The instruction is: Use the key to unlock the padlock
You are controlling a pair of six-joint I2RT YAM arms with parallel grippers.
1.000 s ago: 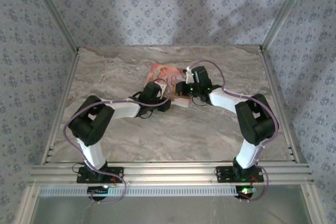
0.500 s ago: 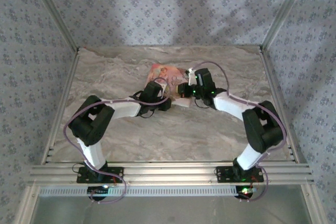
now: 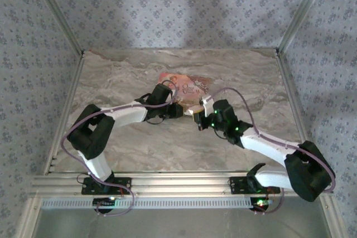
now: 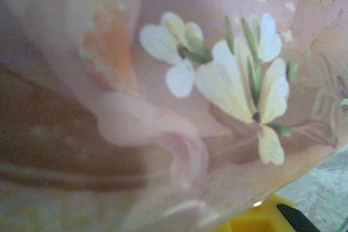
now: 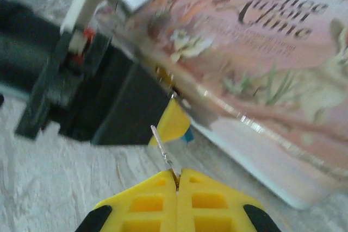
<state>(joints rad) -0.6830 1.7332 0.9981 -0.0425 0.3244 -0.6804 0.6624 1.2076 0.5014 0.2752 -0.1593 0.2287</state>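
Observation:
The padlock (image 5: 187, 135) shows as a sliver of blue at the near corner of the pink illustrated box (image 3: 189, 86), mostly hidden. My left gripper (image 3: 178, 108) is part open at that corner, and one of its yellow fingertips (image 5: 173, 122) covers the lock. The box's near edge (image 5: 261, 150) is tilted up off the table. In the left wrist view the box (image 4: 217, 80) sits very close, with a yellow finger (image 4: 255, 220) at the bottom. My right gripper (image 5: 178, 173) is shut on the thin silver key (image 5: 163, 148). Its blade points up at the lock, a short gap away.
The marble tabletop (image 3: 139, 143) is bordered by patterned walls and metal rails (image 3: 178, 182) at the near edge. The left arm's black wrist body (image 5: 109, 101) sits just left of the key's path. Purple cables loop over both arms.
The right arm has swung low and toward the near side, bringing the key to the box's front corner. The left arm moved only a little, and the box turned and shifted right.

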